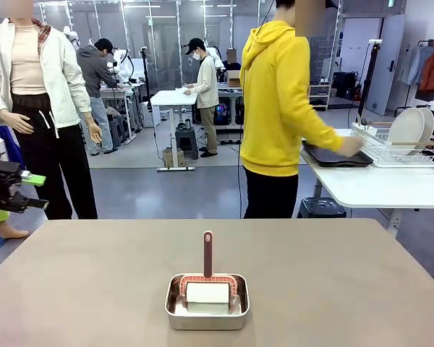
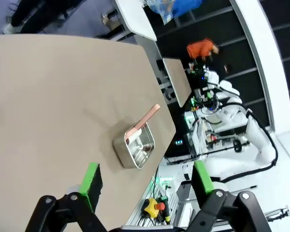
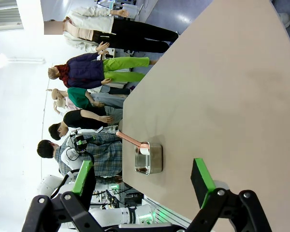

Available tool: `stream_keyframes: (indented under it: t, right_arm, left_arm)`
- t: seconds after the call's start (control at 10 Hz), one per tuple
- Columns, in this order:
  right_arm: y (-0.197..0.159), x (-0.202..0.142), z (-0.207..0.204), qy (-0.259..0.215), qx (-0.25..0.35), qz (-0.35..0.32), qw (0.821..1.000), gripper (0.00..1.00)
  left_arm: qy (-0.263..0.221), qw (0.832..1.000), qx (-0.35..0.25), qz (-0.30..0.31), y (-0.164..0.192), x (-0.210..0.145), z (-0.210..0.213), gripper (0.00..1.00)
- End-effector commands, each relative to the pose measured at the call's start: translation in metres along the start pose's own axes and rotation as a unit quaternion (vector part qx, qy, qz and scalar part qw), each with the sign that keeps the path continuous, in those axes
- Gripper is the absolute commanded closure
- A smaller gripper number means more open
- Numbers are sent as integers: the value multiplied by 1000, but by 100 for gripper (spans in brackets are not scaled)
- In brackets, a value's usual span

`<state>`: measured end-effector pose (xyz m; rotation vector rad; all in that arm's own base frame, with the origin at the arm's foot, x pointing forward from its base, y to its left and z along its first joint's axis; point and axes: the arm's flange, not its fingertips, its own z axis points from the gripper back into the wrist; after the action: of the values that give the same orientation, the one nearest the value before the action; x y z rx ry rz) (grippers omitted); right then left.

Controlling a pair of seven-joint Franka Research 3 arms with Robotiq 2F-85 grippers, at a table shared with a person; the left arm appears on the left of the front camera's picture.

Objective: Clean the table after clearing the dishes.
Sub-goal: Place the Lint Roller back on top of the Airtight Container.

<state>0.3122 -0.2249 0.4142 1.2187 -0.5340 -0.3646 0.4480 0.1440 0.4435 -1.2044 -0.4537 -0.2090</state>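
Note:
The taupe-brown table [image 1: 333, 275] spreads across the front view, and also shows in both wrist views [image 2: 63, 96] [image 3: 222, 96]. The dishes, white plates [image 1: 409, 130], stand on edge in a wire rack on the white side table. A person in a yellow hoodie [image 1: 282, 108] rests a hand on a dark tray [image 1: 336, 157] there. My left gripper [image 1: 37, 192] [image 2: 146, 176] hovers open off the table's left edge, holding nothing. My right gripper [image 3: 142, 186] is open and empty, high above the table.
A small steel pan [image 1: 207, 302] [image 2: 134, 147] [image 3: 149, 158] with a pink-handled roller [image 1: 207, 253] sits at the table's near middle. The white side table [image 1: 376, 184] carries the dish rack [image 1: 427, 153] at far right. People work at tables farther back.

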Motion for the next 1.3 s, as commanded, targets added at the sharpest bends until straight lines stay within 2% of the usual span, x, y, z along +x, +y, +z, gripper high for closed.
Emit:
stream_keyframes:
  t: [0.0, 0.1, 0.2, 1.2]
  right_arm:
    - [2, -2, 0, 0, 6, 5, 1000, 0]
    - [2, -2, 0, 0, 6, 5, 1000, 0]
    - [2, -2, 0, 0, 6, 5, 1000, 0]
    - [2, -2, 0, 0, 6, 5, 1000, 0]
  left_arm:
    - [-8, 999, -12, -36, 14, -6, 41, 6]
    - [-15, 999, -18, -49, 21, -15, 64, 6]
    - [-2, 998, -31, -60, 24, -20, 75, 6]
    - [-17, 998, -24, -47, 25, -24, 77, 6]
